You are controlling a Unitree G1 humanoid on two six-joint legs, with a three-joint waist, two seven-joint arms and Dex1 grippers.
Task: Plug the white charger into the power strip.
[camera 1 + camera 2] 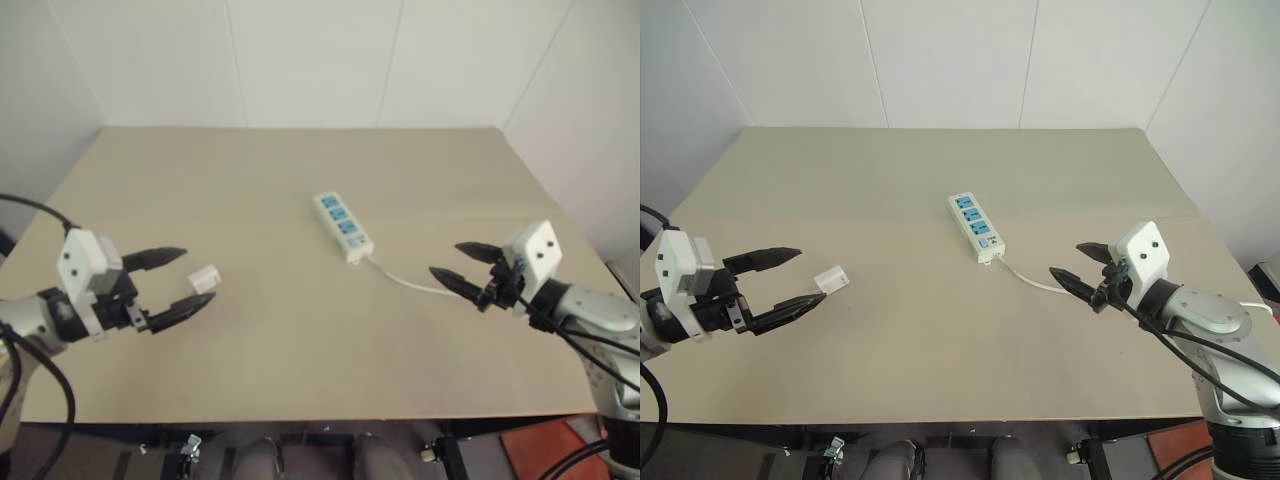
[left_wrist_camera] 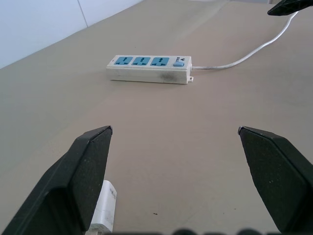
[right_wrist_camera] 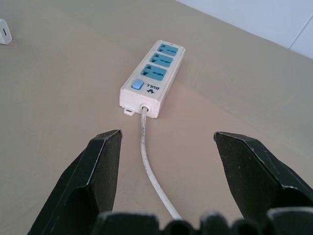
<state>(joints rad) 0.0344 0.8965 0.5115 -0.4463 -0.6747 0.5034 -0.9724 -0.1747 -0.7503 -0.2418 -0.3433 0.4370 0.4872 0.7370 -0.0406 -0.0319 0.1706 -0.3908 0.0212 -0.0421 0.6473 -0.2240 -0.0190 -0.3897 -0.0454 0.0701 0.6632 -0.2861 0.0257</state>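
The white charger (image 1: pixel 204 278) lies on the tan table, left of the middle. My left gripper (image 1: pixel 198 276) hovers over it, open and holding nothing; in the left wrist view the charger (image 2: pixel 105 210) sits low beside one finger. The power strip (image 1: pixel 342 226) lies at the table's centre, its three blue sockets facing up and its white cord (image 1: pixel 410 283) trailing to the right. My right gripper (image 1: pixel 445 258) is open and empty, right of the strip and above the cord. In the right wrist view it points along the cord at the strip's switch end (image 3: pixel 152 77).
The table (image 1: pixel 300 360) is bare apart from these things. White walls close it in at the back and on both sides. Its front edge runs just below both arms.
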